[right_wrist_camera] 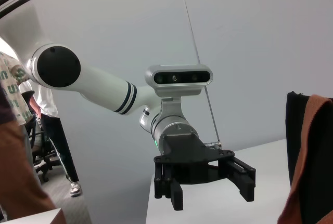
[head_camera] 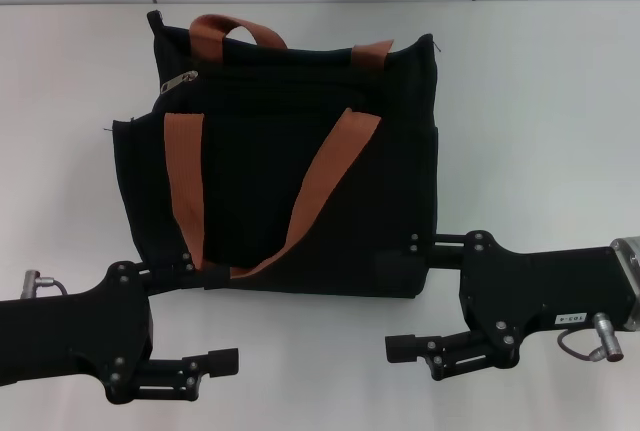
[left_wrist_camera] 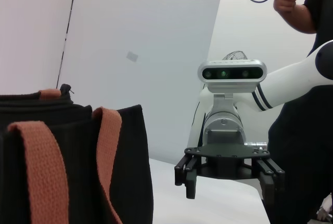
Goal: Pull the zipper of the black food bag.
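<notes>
The black food bag (head_camera: 290,171) stands on the white table (head_camera: 540,121), its front pocket face toward the robot. Two rust-brown handles (head_camera: 330,186) are present: one lies down across the front face of the bag in a V shape, the other arches over the bag's top edge at the far side. The zipper (head_camera: 180,81), a small silver pull tab, sits at the bag's top far-left corner, at the left end of the zip line.

The left gripper (head_camera: 205,316) is positioned at the near-left corner of the bag, low over the table. The arm reaches in horizontally from the left of the bag, fingers pointing toward the right. Its fingers are spread apart: one lies against the bag's lower front edge, the other is nearer the robot, well clear of the bag. Nothing is between them. The right wrist view confirms the spread jaws.

The right gripper (head_camera: 415,296) is positioned at the near-right corner of the bag, mirrored to the left arm, reaching in horizontally from the right with fingers pointing left. Its fingers are likewise spread, one at the bag's lower right edge, the other nearer the robot, holding nothing.

Both grippers are well apart from the zipper, which lies on the far side of the bag from them.
</notes>
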Motion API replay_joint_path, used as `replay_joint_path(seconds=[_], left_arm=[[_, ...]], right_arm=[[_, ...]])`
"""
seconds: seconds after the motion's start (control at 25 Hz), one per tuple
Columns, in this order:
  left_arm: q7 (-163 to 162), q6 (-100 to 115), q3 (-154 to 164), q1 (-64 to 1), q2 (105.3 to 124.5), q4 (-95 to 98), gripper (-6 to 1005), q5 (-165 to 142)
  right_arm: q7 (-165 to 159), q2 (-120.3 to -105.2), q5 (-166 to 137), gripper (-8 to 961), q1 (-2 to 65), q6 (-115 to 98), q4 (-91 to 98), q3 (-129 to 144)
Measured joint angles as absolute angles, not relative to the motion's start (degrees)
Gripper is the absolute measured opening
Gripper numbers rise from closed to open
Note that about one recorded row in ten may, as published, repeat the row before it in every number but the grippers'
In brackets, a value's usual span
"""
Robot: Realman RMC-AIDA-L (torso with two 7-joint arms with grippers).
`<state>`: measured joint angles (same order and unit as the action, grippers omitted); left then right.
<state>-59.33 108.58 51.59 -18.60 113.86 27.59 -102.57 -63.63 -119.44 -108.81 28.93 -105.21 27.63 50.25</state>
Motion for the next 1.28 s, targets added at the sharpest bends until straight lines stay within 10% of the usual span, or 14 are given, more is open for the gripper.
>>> replay_joint_path(seconds=[1.28], left_arm=[[-57.6, 115.3, 42.4, -21.6, 113.92, 28.3, 830, -85.6]], right_arm=[[-63.6, -119.44, -108.6, 812, 29.0, -104.9, 26.7, 50.1]])
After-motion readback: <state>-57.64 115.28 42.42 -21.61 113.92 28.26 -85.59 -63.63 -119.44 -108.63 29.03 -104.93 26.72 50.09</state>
